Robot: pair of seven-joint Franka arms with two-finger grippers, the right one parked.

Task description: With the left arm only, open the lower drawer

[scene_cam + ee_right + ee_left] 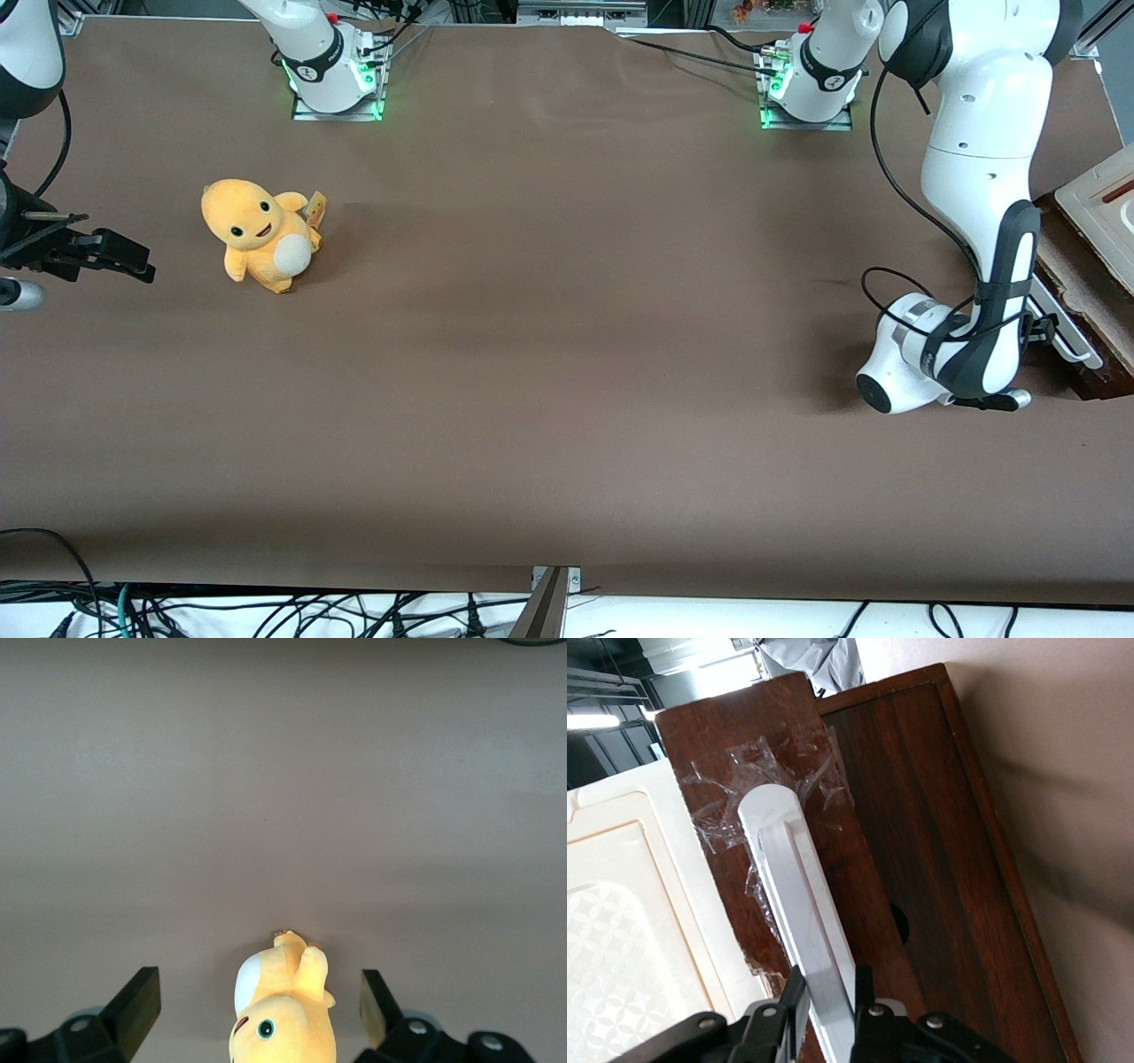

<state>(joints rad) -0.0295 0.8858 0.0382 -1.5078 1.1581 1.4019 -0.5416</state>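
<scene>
Lower drawer (921, 868) handle (799, 912) sits clamped between the gripper (829, 1014) fingers.

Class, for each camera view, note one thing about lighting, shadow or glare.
Front view: even overhead light, soft shadow beside the plush toy. Left wrist view: bright lamps glare above the drawer; clear tape shines beside the white handle that the tool straddles. Right wrist view: flat light, broad faint shadow bands on the table.

A yellow plush toy (283, 1010) with a white belly patch and a black eye lies on the plain brown table surface (283, 797), between two black gripper fingers (133, 1005). No edge of the surface is visible here.
</scene>
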